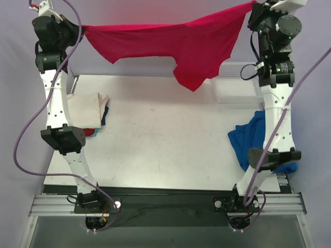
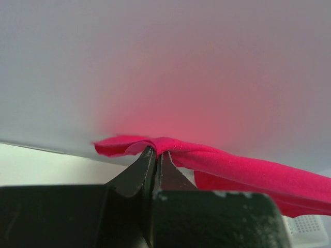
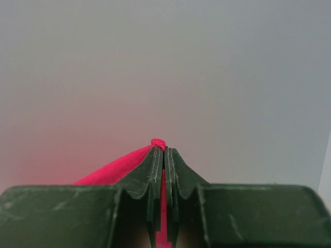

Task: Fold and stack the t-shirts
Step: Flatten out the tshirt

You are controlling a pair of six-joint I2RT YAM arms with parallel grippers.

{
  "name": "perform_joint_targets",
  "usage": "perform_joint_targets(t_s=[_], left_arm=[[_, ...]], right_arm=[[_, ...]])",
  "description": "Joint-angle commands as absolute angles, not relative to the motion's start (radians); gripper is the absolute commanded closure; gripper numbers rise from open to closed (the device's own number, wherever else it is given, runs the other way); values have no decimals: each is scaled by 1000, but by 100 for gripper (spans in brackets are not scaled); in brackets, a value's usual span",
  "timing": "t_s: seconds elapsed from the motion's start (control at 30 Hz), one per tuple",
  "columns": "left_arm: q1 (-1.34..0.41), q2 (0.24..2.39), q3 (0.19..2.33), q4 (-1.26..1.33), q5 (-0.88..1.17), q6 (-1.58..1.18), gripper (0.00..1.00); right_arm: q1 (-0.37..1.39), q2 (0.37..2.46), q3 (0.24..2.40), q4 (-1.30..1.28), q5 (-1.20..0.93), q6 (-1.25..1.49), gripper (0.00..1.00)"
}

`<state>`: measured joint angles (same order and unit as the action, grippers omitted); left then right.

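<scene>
A white table (image 1: 165, 147) fills the middle of the top view, its matte surface faintly scuffed. On its far right corner sits a white plastic lattice basket (image 1: 239, 92) with low walls and a fine grid pattern. Only part of it shows here, and a corner of the basket (image 2: 310, 230) also appears at the lower right of the left wrist view. A black strip (image 1: 165, 191) runs along the table's near edge. Just nearer, a silver aluminium rail (image 1: 51, 205) spans left to right. A plain pale grey backdrop (image 1: 139, 13) stands behind the far side.
</scene>
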<state>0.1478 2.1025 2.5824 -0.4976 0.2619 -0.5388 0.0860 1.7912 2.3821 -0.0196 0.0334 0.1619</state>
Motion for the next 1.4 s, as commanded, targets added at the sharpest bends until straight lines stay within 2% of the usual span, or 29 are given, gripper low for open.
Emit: perform_joint_targets(t_s=[0.0, 0.07, 0.1, 0.17, 0.2, 0.23, 0.27, 0.33, 0.37, 0.43, 0.47, 0.57, 0.73, 0.97, 1.37], left_arm=[[170, 1967, 2565, -416, 271, -522, 100], [170, 1886, 2450, -434, 264, -486, 100], [170, 1855, 2398, -442, 256, -447, 100], [170, 1775, 2217, -492, 253, -411, 100], [169, 1747, 2148, -509, 252, -379, 100], [169, 1714, 2049, -520, 247, -367, 100], [169, 1644, 1849, -517, 238, -359, 100], [172, 1571, 1621, -505, 226, -348, 100], [172, 1510, 1421, -503, 213, -347, 100], [172, 1451, 1260, -496, 187, -362, 100], [173, 1401, 1106, -488, 178, -367, 100], [176, 1339, 907, -479, 146, -409, 100], [178, 1295, 769, -512, 138, -446, 100], [196, 1374, 853, -686, 72, -494, 100], [227, 1356, 848, -790, 94, -545, 100]], right_arm=[[66, 1614, 2291, 124, 8, 172, 100], [66, 1547, 2170, 136, 9, 178, 100], [66, 1469, 2019, 146, 8, 186, 100], [66, 1387, 1862, 141, -23, 230, 100], [66, 1302, 1665, 141, -26, 251, 100], [67, 1258, 1570, 143, -49, 273, 100], [71, 1215, 1463, 123, -52, 313, 100], [81, 1108, 1204, 71, -64, 374, 100], [92, 1074, 1128, 5, -63, 414, 100], [135, 971, 926, -75, -57, 455, 100], [155, 936, 876, -153, -19, 465, 100], [183, 810, 756, -318, 58, 528, 100], [186, 648, 706, -503, 155, 626, 100], [186, 572, 651, -679, 181, 765, 100], [186, 503, 577, -764, 192, 822, 100]])
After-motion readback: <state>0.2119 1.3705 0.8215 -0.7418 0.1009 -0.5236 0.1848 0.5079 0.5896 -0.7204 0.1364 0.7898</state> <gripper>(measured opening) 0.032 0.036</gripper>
